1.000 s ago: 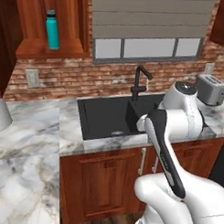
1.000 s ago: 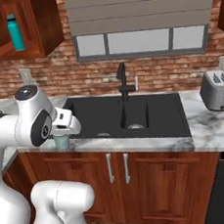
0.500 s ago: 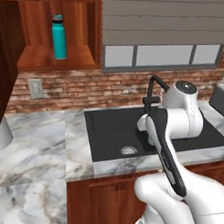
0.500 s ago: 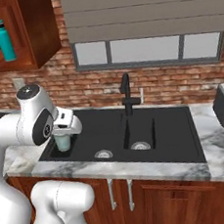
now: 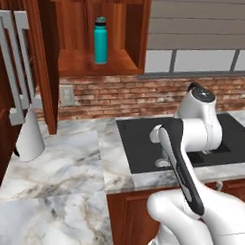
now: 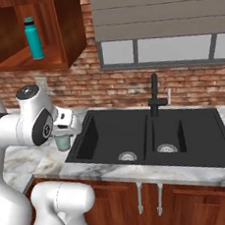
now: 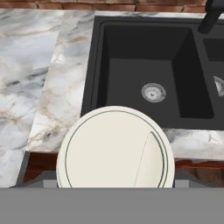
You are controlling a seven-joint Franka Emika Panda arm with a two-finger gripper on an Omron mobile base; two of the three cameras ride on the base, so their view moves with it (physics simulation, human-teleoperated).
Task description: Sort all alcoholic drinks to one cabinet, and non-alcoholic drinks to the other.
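Note:
My gripper (image 6: 63, 133) is shut on the small pale green cup (image 6: 63, 142) and holds it above the counter's front edge, left of the sink. The cup's white lid (image 7: 114, 148) fills the lower middle of the hand view and hides the fingertips. The slim teal bottle (image 5: 100, 40) with a black cap stands upright on the shelf of an open reddish-brown wall cabinet (image 5: 94, 66), up and to the left of the arm. From the right, the bottle (image 6: 33, 38) stands in that cabinet (image 6: 27, 62) above my gripper. No alcoholic drinks are in view.
A black double sink (image 6: 151, 134) with a dark faucet (image 6: 154, 94) is set into the marble counter (image 5: 57, 172). A white rounded object (image 5: 29, 136) stands at the counter's left. An open cabinet door with grey handles (image 5: 16, 66) juts out at the left.
The whole scene has slid to the right and grown: the base has driven left and closer to the cabinet. The cup stays in my gripper, in the same pose.

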